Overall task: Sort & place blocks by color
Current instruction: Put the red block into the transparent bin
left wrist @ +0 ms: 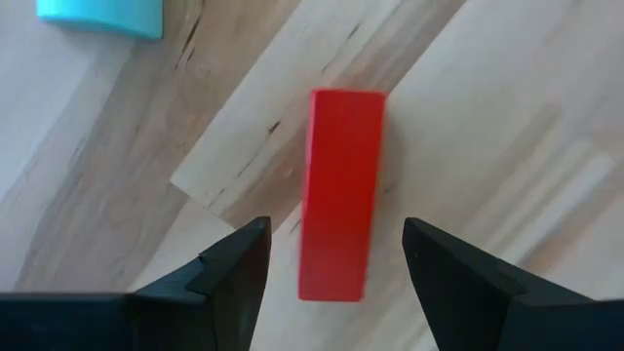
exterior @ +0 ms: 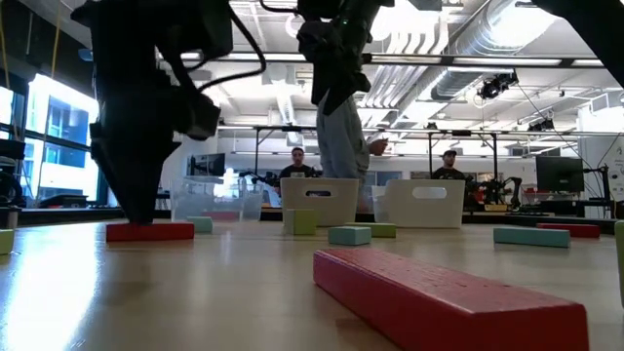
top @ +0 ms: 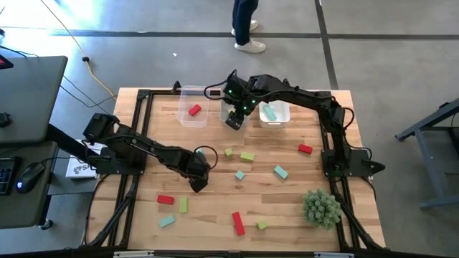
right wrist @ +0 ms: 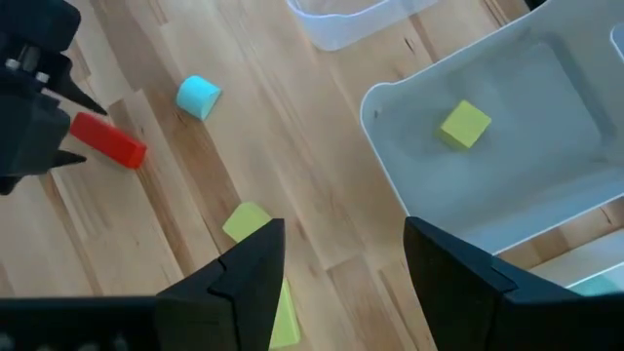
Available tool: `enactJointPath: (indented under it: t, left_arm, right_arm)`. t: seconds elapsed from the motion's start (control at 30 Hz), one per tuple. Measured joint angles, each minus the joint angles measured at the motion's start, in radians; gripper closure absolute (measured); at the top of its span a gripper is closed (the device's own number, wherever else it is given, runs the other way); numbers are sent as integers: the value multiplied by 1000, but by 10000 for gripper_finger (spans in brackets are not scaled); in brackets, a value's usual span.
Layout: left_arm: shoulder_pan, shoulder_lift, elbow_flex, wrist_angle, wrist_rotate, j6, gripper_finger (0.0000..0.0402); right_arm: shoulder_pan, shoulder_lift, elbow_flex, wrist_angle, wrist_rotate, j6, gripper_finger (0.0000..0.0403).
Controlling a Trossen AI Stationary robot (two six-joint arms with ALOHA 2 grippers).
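Red, yellow-green and teal blocks lie scattered on the wooden table. My left gripper [top: 199, 183] hangs low over the table's near-left part, open. In the left wrist view its fingers [left wrist: 331, 253] stand on either side of a flat-lying red bar [left wrist: 341, 190] without touching it; this bar [top: 166, 200] has a teal block [top: 167, 221] beyond it. My right gripper [top: 237, 118] hovers open and empty over the middle clear bin [right wrist: 546, 195], which holds a yellow-green cube [right wrist: 464, 125]. The left bin [top: 192, 107] holds a red block, the right bin [top: 275, 112] teal ones.
Loose blocks on the table: yellow-green [top: 247, 155], teal [top: 280, 172], red [top: 305, 149], a red bar [top: 237, 223] near the front edge. The spiky green plant [top: 321, 208] stands at the near right. A person's legs [top: 247, 29] show beyond the far edge; people sit in the room behind.
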Motion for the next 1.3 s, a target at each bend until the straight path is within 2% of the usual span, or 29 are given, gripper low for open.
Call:
enactJointPath:
  t: [0.33, 0.47, 0.67, 0.93, 1.3]
  left_arm:
    - [0, 64, 3, 3, 10, -7, 191]
    - [0, 60, 2, 6, 12, -2, 234]
    - [1, 57, 2, 4, 19, 35, 327]
    - [11, 37, -3, 11, 45, 45, 330]
    - [121, -136, -1, 16, 16, 53, 330]
  right_arm:
    - [0, 0, 0, -9, 0, -7, 203]
    - [0, 0, 0, -10, 0, -8, 203]
    - [-5, 0, 0, -10, 0, -11, 203]
    - [-14, 0, 0, -10, 2, -57, 203]
    - [-31, 0, 0, -18, 94, -121, 203]
